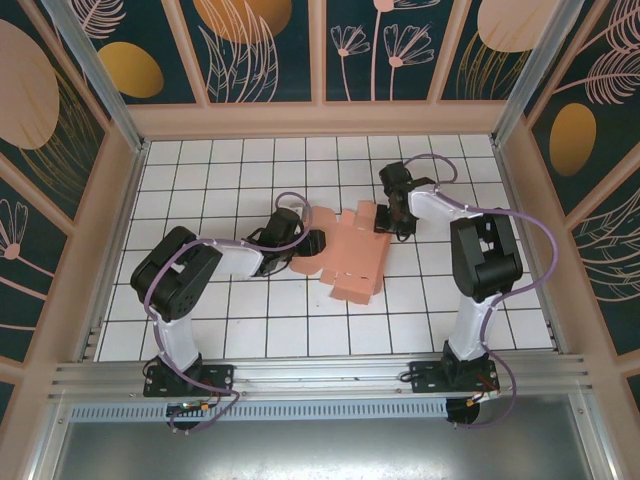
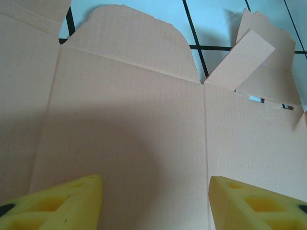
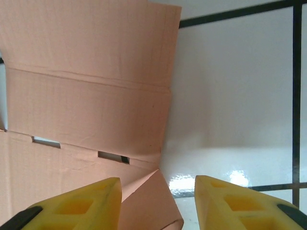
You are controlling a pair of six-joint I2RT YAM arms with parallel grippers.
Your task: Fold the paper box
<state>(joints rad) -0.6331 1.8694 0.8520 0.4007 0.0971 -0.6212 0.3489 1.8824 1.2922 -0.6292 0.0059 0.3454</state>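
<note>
The left tool hovers spread over the paper box, which lies mostly flat in the middle of the desk, between both arms. A few flaps stand up on its right side. The right tool is spread around one of them without pinching it. By my judgement nearly all the folding remains.

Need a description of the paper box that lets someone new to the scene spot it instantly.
Start from the white grid-tiled table. Near its centre, between the left gripper and the right gripper, lies the paper box. It is an unfolded, salmon-pink die-cut cardboard sheet with flaps and tabs, the only pink thing on the white tiles.
</note>
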